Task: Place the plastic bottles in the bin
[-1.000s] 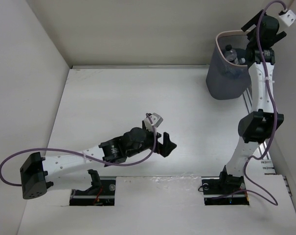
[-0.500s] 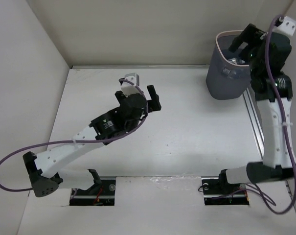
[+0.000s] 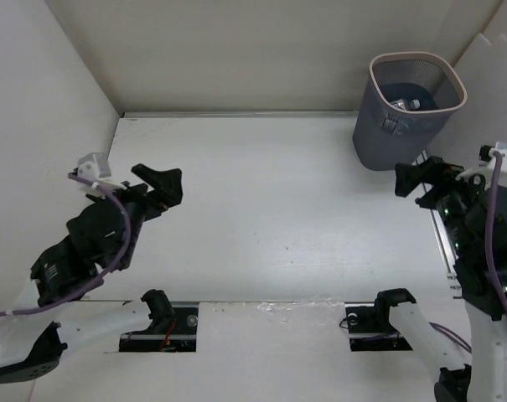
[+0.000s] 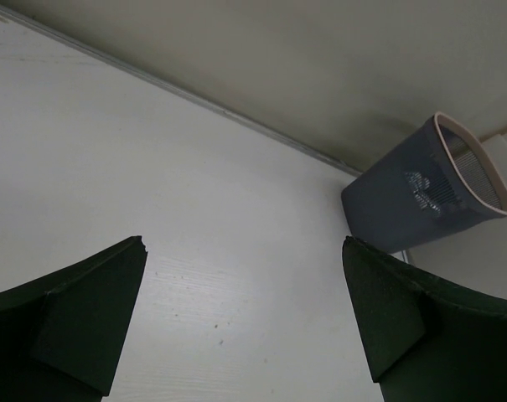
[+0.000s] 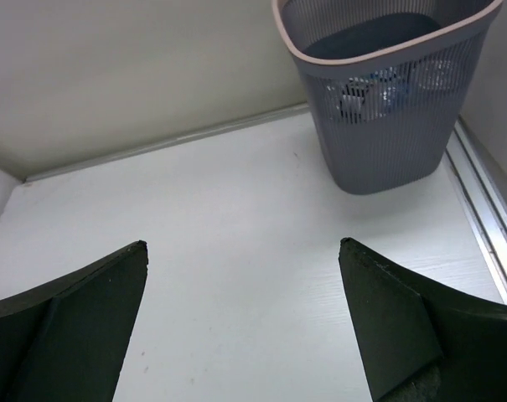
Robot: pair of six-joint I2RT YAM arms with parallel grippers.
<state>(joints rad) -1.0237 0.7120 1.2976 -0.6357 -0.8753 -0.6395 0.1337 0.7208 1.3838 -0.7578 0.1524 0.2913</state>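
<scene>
**Checking that no bottle stays outside**

We see the plastic bottles [image 3: 401, 103] inside the bin [image 3: 387, 138], at the far right corner of the worktop [image 3: 278, 209]. The left gripper [image 3: 171, 188] and right gripper [image 3: 411, 186] stand spread and empty. We should scan the worktop edges carefully before finishing.

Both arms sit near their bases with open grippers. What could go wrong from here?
1. The bin stands at the table's far right corner, on the side of the right gripper. A wide swing of that arm might knock or tip it.
2. Only a few of the plastic bottles show through the bin's opening and mesh, so a full count cannot be confirmed. One could lie out of view.
</scene>
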